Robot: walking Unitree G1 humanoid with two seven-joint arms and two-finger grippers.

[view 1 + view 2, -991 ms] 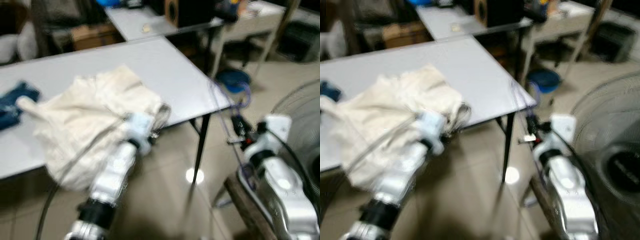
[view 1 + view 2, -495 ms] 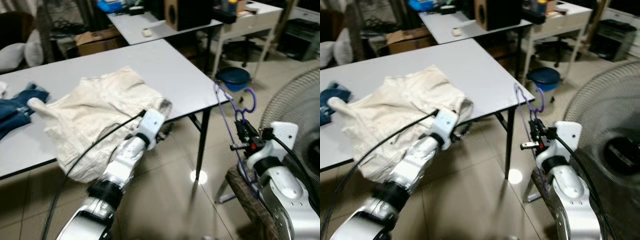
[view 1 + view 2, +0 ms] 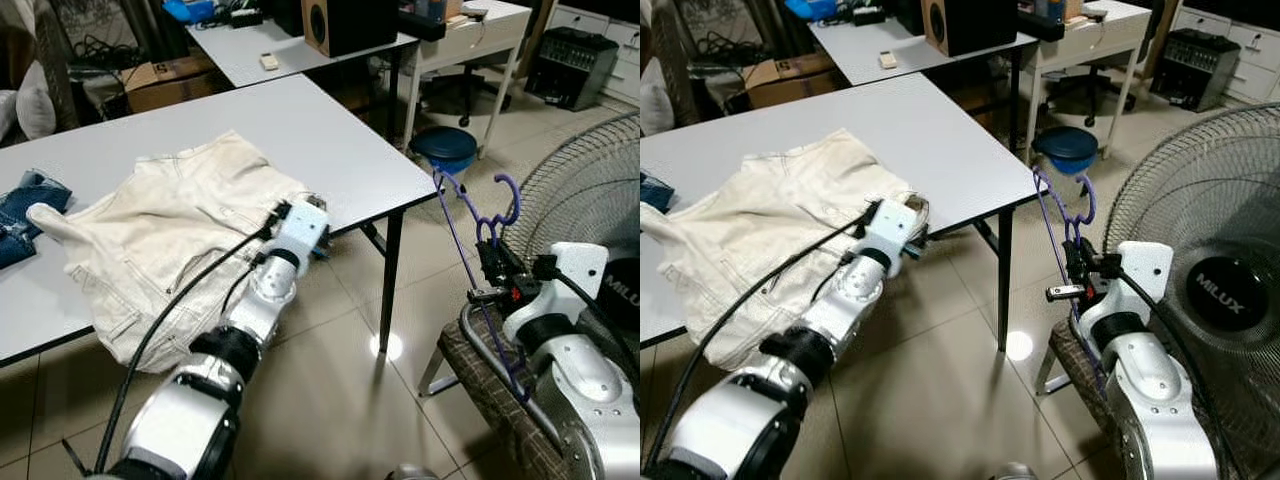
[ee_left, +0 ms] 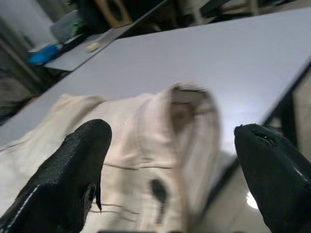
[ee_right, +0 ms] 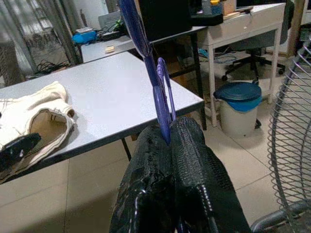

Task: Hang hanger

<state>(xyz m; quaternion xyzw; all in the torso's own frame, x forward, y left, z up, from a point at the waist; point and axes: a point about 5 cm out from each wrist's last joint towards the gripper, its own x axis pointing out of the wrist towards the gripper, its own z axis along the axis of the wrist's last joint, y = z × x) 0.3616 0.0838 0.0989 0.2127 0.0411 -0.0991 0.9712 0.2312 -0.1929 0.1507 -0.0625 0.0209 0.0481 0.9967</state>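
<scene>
A purple wire hanger (image 3: 452, 232) stands upright to the right of the table, and my right gripper (image 5: 167, 138) is shut near its neck, with the hook (image 3: 1081, 196) above the fingers. A cream garment (image 3: 170, 225) lies crumpled on the grey table (image 3: 330, 130), reaching its front edge. My left gripper (image 4: 172, 135) is open right at the garment's front edge, and a folded cream hem lies between its two spread fingers (image 4: 82, 160). In the left eye view the left wrist (image 3: 298, 232) sits against that edge.
A large standing fan (image 3: 1210, 250) is close on the right. Below my right arm is a woven seat (image 3: 490, 395). A blue bin (image 3: 447, 150) stands beyond the table corner. Blue denim (image 3: 20, 215) lies at the table's left. More tables and a speaker (image 3: 350, 20) stand behind.
The view was blurred and has steadied, shifting a little. My left gripper has closed in on the garment's front edge. The right gripper has kept its hold on the hanger.
</scene>
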